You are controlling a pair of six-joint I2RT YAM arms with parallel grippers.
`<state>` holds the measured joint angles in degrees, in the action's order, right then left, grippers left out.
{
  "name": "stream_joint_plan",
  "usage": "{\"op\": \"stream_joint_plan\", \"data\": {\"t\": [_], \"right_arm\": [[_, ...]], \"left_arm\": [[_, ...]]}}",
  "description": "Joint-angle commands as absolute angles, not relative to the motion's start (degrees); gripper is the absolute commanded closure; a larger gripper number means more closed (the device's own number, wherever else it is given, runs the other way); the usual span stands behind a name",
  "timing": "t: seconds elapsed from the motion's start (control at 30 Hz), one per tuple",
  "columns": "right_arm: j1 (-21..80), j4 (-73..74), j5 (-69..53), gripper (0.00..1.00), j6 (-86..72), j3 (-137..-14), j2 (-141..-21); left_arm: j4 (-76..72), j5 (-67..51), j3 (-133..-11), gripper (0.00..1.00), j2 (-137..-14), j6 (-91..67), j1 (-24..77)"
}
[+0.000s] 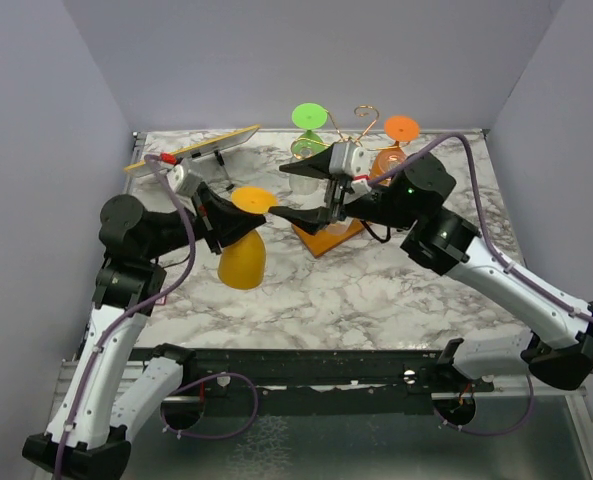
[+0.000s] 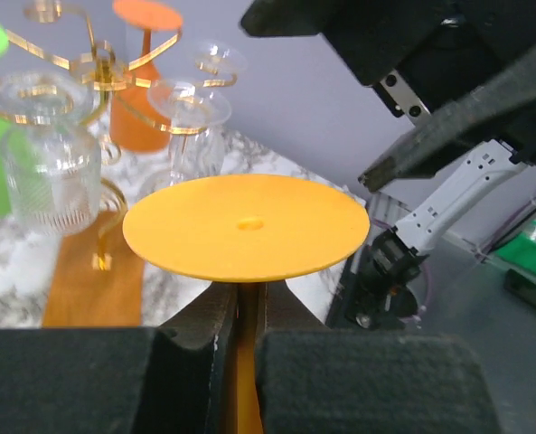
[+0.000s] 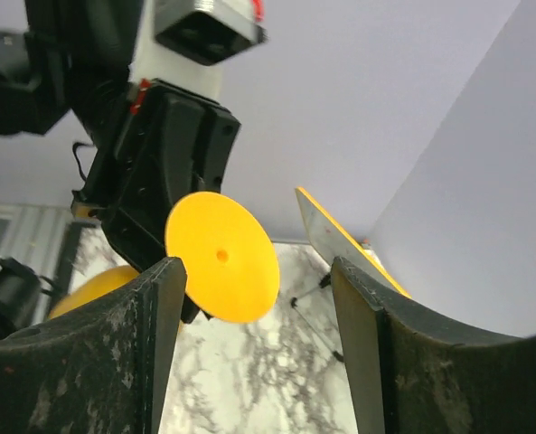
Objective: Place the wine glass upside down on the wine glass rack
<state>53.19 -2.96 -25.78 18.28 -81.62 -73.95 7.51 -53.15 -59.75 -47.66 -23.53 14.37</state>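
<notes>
Rack [image 1: 322, 240] lies right of and beyond the yellow glass [image 1: 242, 262], and the right arm is the nearer to it. The glass stands bowl down, foot up, axis near upright, its stem clamped by the left gripper [image 2: 242, 344]. The right gripper [image 1: 291, 215] is spread open, jaws facing the foot without touching it. Count: one yellow glass, one rack. On the rack hang one green glass [image 1: 309, 115], one orange glass [image 1: 401, 128] and at least two clear glasses [image 2: 51, 163].
</notes>
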Motion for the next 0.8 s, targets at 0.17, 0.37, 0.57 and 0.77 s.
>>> {"op": "stream_joint_plan", "data": {"t": [0.17, 0.37, 0.57, 0.77], "right_arm": [[53.1, -1.1, -23.3, 0.29, -15.3, -89.6, -72.8], [53.1, 6.7, -20.5, 0.29, -27.3, -95.7, -76.5], [53.2, 12.4, -16.3, 0.31, -30.7, -98.7, -79.1], [53.2, 17.6, -15.6, 0.32, -33.0, -102.2, -83.1]], "left_arm": [[-14.8, -46.7, -53.1, 1.0, -40.4, -15.8, 14.5], [-15.4, -46.8, -53.5, 1.0, -41.6, -9.4, 14.5], [-16.0, -47.8, -54.1, 1.0, -42.7, -7.7, 14.5], [-15.0, -48.3, -54.6, 1.0, -44.5, -5.7, 14.5]]}}
